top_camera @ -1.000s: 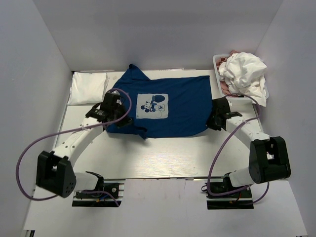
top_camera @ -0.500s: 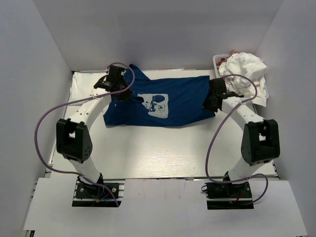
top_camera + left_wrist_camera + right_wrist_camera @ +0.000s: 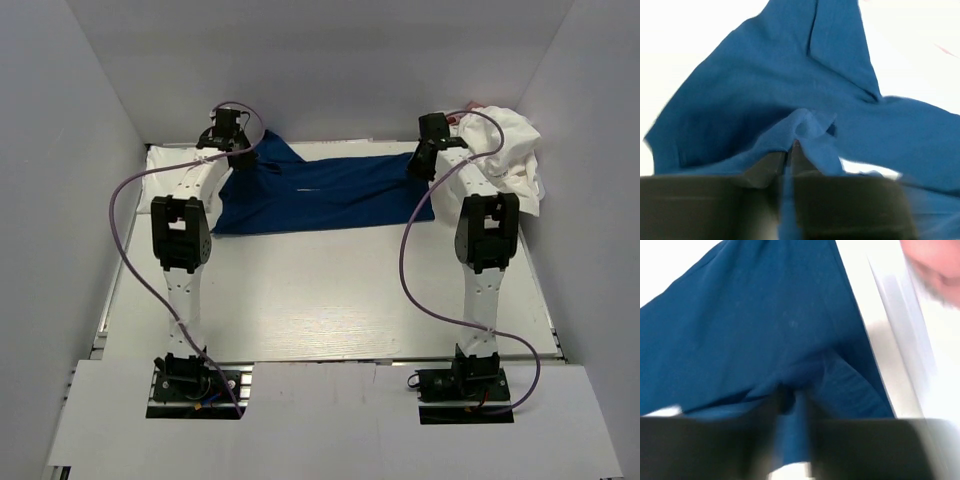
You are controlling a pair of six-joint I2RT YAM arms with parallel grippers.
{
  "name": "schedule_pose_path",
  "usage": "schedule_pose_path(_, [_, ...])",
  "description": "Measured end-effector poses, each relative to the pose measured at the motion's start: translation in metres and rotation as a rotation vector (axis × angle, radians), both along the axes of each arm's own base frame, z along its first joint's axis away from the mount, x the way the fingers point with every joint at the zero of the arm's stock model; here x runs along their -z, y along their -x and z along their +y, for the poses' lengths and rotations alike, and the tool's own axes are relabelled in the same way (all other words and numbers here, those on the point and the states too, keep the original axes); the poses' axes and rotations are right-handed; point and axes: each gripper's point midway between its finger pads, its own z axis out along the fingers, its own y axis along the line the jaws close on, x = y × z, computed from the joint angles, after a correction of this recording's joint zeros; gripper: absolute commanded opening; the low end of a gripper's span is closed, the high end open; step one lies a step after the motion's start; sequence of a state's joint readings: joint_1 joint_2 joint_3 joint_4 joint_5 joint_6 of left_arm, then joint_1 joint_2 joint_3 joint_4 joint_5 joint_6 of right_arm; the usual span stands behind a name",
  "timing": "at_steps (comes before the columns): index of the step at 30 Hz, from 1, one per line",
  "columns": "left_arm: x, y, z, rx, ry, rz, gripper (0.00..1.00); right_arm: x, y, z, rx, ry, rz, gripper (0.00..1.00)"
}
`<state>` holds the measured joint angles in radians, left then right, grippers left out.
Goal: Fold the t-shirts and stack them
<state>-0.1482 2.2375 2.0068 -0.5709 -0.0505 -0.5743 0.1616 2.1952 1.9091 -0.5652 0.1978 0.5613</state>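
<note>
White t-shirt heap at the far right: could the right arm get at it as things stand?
Probably, but not yet: the right gripper is still letting go of the edge of the navy t-shirt. The white t-shirt heap lies just beside it with nothing between; it must finish letting go first.

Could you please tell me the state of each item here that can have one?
Navy blue cotton t-shirt, doubled over, lying flat, being let go at its two far corners.
Left tool, opening, letting go of that t-shirt.
Right tool, opening, letting go of the same t-shirt.
White cotton t-shirt, crumpled in a heap at the far right corner.
</note>
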Motion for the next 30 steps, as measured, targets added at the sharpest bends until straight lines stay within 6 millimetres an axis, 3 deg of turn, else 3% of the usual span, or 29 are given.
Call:
schedule_pose_path(1, [0.008,-0.010,0.000,0.023,-0.009,-0.008,0.50,0.004,-0.007,-0.001,0.004,-0.001,0.006,0.58])
schedule_pose_path(2, [0.014,-0.020,0.000,0.050,-0.017,-0.020,0.88,0.010,-0.012,-0.002,0.002,0.003,0.011,0.65])
schedule_pose_path(3, [0.020,-0.029,-0.002,0.073,-0.022,-0.035,1.00,0.016,-0.015,-0.003,-0.006,0.008,0.020,0.79])
schedule_pose_path(5, [0.030,-0.039,-0.004,0.107,-0.033,-0.049,1.00,0.028,-0.010,-0.002,-0.024,0.012,0.054,0.90])
schedule_pose_path(8, [0.035,-0.041,-0.008,0.159,-0.051,-0.055,1.00,0.027,-0.006,0.005,-0.065,0.014,0.064,0.90])
schedule_pose_path(11, [0.021,-0.040,-0.009,0.187,-0.063,-0.091,1.00,0.022,0.010,0.016,-0.127,0.025,0.052,0.90])
schedule_pose_path(17, [-0.001,0.011,-0.012,0.210,-0.068,-0.084,1.00,0.003,0.047,0.047,-0.242,0.043,0.015,0.90])
schedule_pose_path(20, [0.000,0.032,-0.013,0.209,-0.051,-0.071,1.00,0.008,0.055,0.060,-0.285,0.032,0.012,0.90])
schedule_pose_path(29, [0.082,0.069,-0.006,0.178,-0.014,0.136,1.00,0.066,0.055,0.061,-0.302,0.017,0.103,0.90])
schedule_pose_path(30, [0.088,0.073,-0.005,0.175,-0.013,0.153,1.00,0.065,0.054,0.062,-0.303,0.009,0.097,0.90])
